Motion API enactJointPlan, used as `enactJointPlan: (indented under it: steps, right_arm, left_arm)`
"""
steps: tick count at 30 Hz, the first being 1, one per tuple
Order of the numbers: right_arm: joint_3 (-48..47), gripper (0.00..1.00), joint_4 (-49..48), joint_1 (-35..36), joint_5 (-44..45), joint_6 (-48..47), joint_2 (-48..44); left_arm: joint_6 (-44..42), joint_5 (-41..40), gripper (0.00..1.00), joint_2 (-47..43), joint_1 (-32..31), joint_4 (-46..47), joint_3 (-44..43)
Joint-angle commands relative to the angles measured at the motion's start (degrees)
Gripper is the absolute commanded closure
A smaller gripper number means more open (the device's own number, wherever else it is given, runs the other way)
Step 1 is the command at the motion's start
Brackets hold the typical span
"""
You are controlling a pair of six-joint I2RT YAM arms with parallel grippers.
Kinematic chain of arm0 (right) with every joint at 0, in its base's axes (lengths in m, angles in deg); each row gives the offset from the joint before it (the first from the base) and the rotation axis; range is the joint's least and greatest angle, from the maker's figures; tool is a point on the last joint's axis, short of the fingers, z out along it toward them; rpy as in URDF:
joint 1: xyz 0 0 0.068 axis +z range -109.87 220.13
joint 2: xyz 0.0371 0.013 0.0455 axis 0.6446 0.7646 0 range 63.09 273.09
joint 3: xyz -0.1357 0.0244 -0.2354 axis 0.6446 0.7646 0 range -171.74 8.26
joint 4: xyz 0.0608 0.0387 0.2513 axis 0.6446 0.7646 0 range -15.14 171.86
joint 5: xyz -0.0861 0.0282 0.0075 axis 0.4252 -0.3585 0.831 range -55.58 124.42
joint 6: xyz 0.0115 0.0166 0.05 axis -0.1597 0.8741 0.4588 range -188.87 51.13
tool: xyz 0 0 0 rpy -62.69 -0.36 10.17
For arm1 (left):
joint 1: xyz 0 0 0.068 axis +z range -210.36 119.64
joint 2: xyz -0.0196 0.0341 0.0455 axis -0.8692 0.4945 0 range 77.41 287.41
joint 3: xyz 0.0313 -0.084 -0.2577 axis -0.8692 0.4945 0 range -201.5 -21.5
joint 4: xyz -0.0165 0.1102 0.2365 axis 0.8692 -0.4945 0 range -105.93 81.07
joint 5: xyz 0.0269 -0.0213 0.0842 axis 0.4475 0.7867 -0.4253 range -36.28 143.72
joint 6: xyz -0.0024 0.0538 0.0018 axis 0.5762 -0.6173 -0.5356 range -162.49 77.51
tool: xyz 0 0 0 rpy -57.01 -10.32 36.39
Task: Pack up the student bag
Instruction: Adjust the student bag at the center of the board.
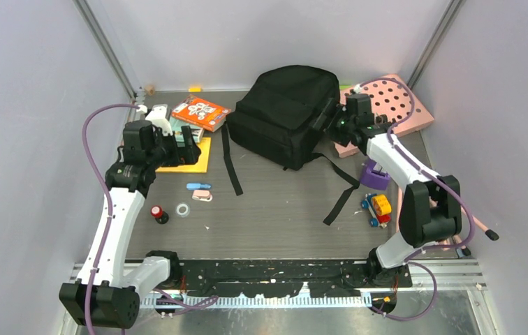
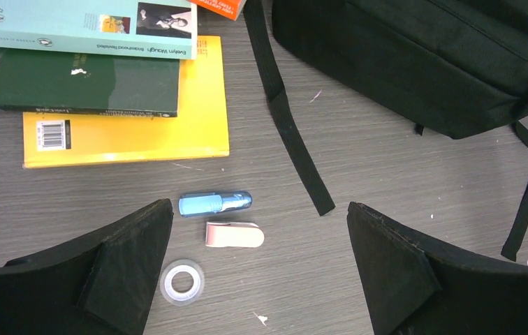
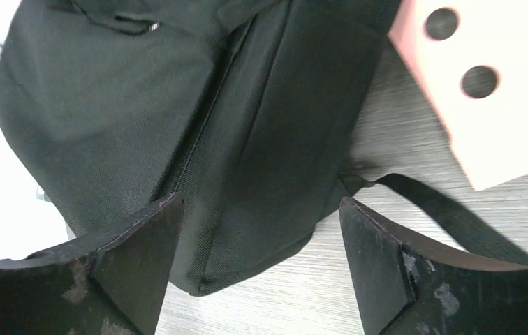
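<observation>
Readable text: teal book [image 2: 86, 26] has "Evelyn Waugh" on its spine. It lies on a green book [image 2: 79, 87], which lies on a yellow book [image 2: 128, 129]; the green and yellow ones show barcodes, digits too small to read. Orange book [image 1: 200, 112] cover text is illegible.

Bag [image 1: 289, 112] is at top centre of the overhead view, against the back wall. Its strap [image 2: 289, 118] trails down across the table.

Left gripper [image 2: 260, 209]: jaws wide apart, empty, hanging over the blue tube [image 2: 215, 203], pink clip [image 2: 234, 234] and tape roll [image 2: 182, 282]. The book stack is upper left of it and the strap end is just right of the tube.

Right gripper [image 3: 261, 201]: jaws spread, holding nothing, aimed at the bag's right side. Pink board [image 1: 394, 105] edge is close on its right.

Free room: bare table in the lower middle of the overhead view. Side walls are close on both sides. Purple block [image 1: 375, 174] and toy car [image 1: 377, 208] sit by the right arm, and a red-black item [image 1: 158, 213] by the left arm.
</observation>
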Motion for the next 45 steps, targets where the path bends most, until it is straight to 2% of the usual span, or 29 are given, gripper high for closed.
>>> enactJointPlan:
  steps: [1, 5, 11, 13, 15, 16, 17, 18, 20, 22, 28, 34, 38, 41, 45]
  right_arm:
    - [-1.9, 0.17, -5.9, 3.1, 1.8, 4.0, 2.4]
    - [-1.7, 0.22, -8.6, 4.7, 1.5, 5.7, 5.7]
    - [-2.8, 0.23, -9.1, 6.1, 1.1, 5.3, 9.0]
    - [-2.6, 0.33, -9.2, 6.1, 1.7, 5.1, 8.8]
    - [-1.5, 0.48, -10.5, 6.1, 2.4, 4.4, 7.6]
    - [-0.5, 0.62, -11.9, 6.1, 2.6, 3.8, 6.3]
    - [-0.2, 0.7, -12.3, 6.1, 3.2, 3.6, 5.6]
    - [0.3, 0.81, -12.8, 6.1, 3.5, 2.8, 4.4]
    - [0.2, 0.96, -13.1, 6.1, 3.9, 1.0, 2.9]
    - [-0.6, 0.99, -12.9, 6.1, 2.7, -2.3, 1.8]
    - [-2.3, 0.99, -9.3, 6.1, -6.2, -13.2, -3.5]
    - [-2.7, 0.99, -0.7, 6.5, -11.9, -19.9, -11.9]
    - [-2.2, 0.99, 6.8, 8.0, -16.5, -22.0, -17.3]
    - [0.1, 0.99, 8.9, 10.1, -19.4, -23.0, -20.3]
    - [5.7, 0.99, 10.1, 11.8, -17.1, -21.0, -24.3]
  left_arm:
    - [-0.2, 0.3, 0.0, -0.4, 0.0, 2.6, 0.2]
    - [0.1, 1.3, 0.0, -0.1, 0.0, 2.4, 0.0]
    - [-0.3, 0.3, 0.0, -0.5, 0.0, 2.6, 0.2]
    - [-0.3, 0.4, 0.0, -0.5, 0.0, 2.6, 0.2]
    - [-0.3, 0.6, 0.0, -0.4, 0.0, 2.8, 0.3]
    - [-0.3, 0.9, 0.0, -0.3, -0.1, 2.9, 0.2]
    - [-0.6, 1.6, 0.0, -0.3, 0.0, 3.0, 0.3]
    - [-0.7, 2.3, 0.0, -0.4, 0.0, 3.1, 0.3]
    - [-1.1, 3.2, 0.0, -0.6, 0.0, 3.5, 0.5]
    - [-1.3, 3.3, 0.0, -1.2, 0.0, 3.8, 0.7]
    - [-1.2, 5.3, 0.0, -3.5, 0.0, 6.0, 1.8]
    - [1.9, 15.0, 0.0, -3.7, 0.0, 10.0, 2.8]
    - [3.6, 22.0, 0.0, -3.4, 0.0, 13.6, 3.7]
    - [7.1, 25.3, 0.0, -2.4, 0.0, 16.7, 4.9]
    - [14.9, 28.7, 0.0, -0.1, 0.0, 21.8, 7.4]
